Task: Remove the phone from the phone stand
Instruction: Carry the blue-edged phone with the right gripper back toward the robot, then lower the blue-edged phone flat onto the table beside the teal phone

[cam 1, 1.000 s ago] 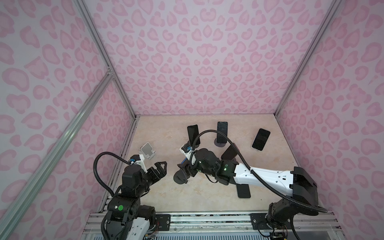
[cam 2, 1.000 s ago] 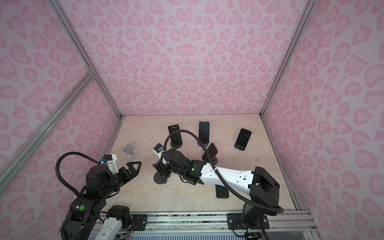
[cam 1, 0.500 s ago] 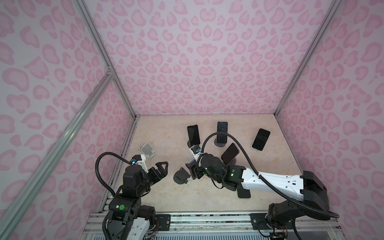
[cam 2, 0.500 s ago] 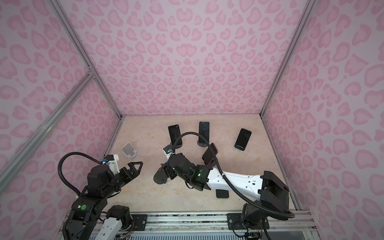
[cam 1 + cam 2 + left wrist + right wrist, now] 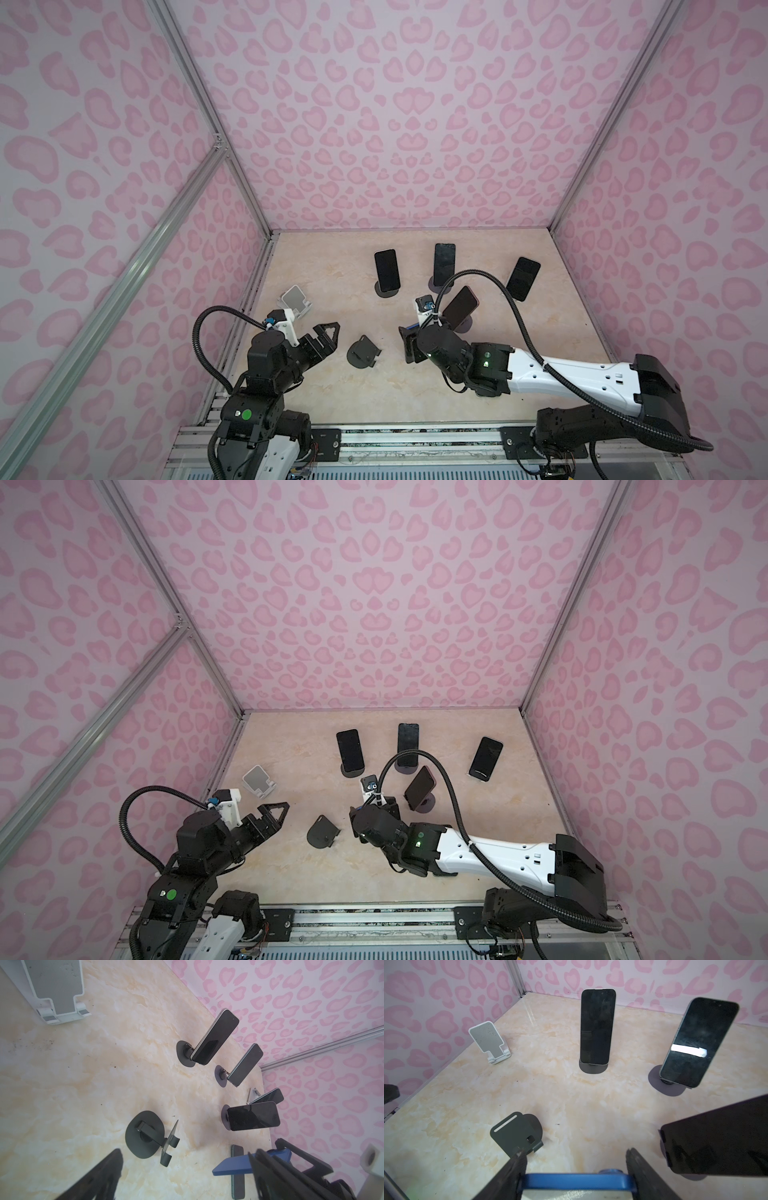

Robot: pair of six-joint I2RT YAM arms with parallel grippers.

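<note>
My right gripper [image 5: 575,1152] is shut on the blue-edged phone [image 5: 577,1183], gripping it across its width. In both top views that gripper [image 5: 409,347] holds the phone off the table, just right of the dark phone stand [image 5: 363,351], which stands bare. The stand [image 5: 517,1134] and the phone are apart. My left gripper [image 5: 332,338] hangs open and holds nothing, a little left of the stand [image 5: 145,1134]. From the left wrist the phone's blue back [image 5: 230,1165] shows past my own right finger.
Dark phones rest on stands further back [image 5: 386,270], [image 5: 444,264], [image 5: 459,307], and one at the back right [image 5: 523,277]. A white stand [image 5: 295,301] with nothing on it sits by the left wall. One more phone [image 5: 238,1169] lies flat under the right arm.
The right gripper has drawn back to the right with the phone, leaving the dark stand bare. The left arm has hardly moved.
</note>
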